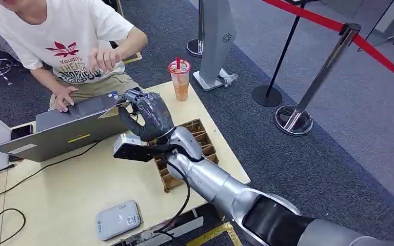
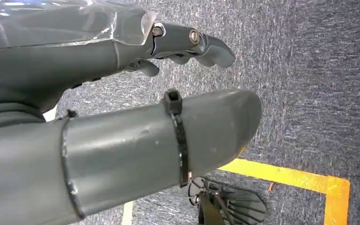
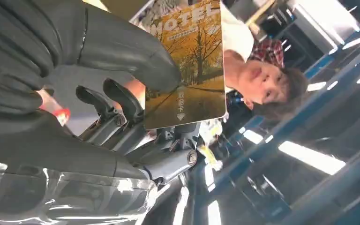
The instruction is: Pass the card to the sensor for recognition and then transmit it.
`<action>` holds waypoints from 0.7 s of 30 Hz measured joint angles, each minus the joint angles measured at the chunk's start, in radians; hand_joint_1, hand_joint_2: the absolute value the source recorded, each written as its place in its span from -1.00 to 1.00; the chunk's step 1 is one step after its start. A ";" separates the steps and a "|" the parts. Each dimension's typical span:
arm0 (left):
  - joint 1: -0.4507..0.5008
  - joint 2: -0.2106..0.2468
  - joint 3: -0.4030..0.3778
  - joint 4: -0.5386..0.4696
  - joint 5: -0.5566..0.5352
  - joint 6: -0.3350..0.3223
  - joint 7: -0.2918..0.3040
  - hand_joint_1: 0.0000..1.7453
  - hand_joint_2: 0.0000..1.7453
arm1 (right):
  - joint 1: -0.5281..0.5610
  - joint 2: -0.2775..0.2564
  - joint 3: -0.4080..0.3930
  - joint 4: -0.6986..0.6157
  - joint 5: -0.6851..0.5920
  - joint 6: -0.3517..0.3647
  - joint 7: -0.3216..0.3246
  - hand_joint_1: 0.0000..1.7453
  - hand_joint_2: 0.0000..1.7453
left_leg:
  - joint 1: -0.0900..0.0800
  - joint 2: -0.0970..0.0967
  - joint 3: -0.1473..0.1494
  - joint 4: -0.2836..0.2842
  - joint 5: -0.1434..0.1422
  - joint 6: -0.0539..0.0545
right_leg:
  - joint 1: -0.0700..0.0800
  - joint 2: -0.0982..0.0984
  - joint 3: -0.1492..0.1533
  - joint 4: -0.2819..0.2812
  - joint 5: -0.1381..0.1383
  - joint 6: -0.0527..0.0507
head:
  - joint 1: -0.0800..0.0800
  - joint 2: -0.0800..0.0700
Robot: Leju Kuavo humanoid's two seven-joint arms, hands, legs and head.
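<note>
1. Grey carpet and a red-roped stanchion [image 1: 322,77] surround a pale wooden desk [image 1: 56,189], behind which a person [image 1: 66,36] sits at a laptop [image 1: 66,130]; a lidded drink cup [image 1: 180,79] stands on the desk beyond the fingers.
2. Raised over the desk, the right hand [image 1: 151,115] pinches a hotel key card [image 3: 190,70] between thumb and fingers [image 3: 122,101]. The card stands out past the fingertips, its long axis running crosswise to the thumb and fingers.
3. Down by the robot's body the left hand [image 2: 122,103] hangs over carpet and a yellow floor line, holding nothing, its fingers loosely apart and slightly curled.
4. Near the desk's front edge lies the grey card reader [image 1: 119,219], back toward the robot from the fingers and well below them (a partitioned cardboard tray [image 1: 200,138] sits under the wrist).
5. Judging by this layout, the card is held out toward the person rather than the reader, so either recognition is done and hand-over is the step in hand, or the right arm must draw back and down.
</note>
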 joint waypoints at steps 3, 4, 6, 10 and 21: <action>0.000 0.000 0.000 0.000 0.003 -0.001 0.000 -1.00 -1.00 | 0.000 0.000 0.000 -0.005 -0.112 0.095 -0.018 1.00 1.00 | 0.000 0.000 0.000 0.000 0.000 0.000 | 0.000 0.000 0.000 0.000 0.000 0.000 | 0.000 0.000; 0.000 0.000 0.000 0.000 0.003 -0.001 0.000 -1.00 -1.00 | 0.000 0.000 0.000 -0.007 -0.135 0.109 -0.021 1.00 1.00 | 0.000 0.000 0.000 0.000 0.000 0.000 | 0.000 0.000 0.000 0.000 0.000 0.000 | 0.000 0.000; 0.001 0.000 0.000 0.000 0.004 -0.001 0.000 -1.00 -1.00 | 0.000 0.000 0.000 -0.014 -0.163 0.137 -0.022 1.00 1.00 | 0.000 0.000 0.000 0.000 0.000 0.000 | 0.000 0.000 0.000 0.000 0.000 0.000 | 0.000 0.000; 0.000 0.001 0.000 0.000 0.006 -0.001 0.000 -1.00 -1.00 | 0.000 0.000 0.000 -0.023 -0.190 0.164 -0.022 1.00 1.00 | 0.000 0.000 0.000 0.000 0.000 0.000 | 0.000 0.000 0.000 0.000 0.000 0.000 | 0.000 0.000; 0.001 0.006 0.000 0.000 0.011 -0.012 -0.002 -1.00 -1.00 | 0.004 0.000 0.012 -0.068 -0.557 0.520 0.024 1.00 1.00 | 0.000 0.000 0.000 0.000 0.000 0.000 | 0.000 0.000 0.000 0.000 0.000 0.000 | 0.000 0.000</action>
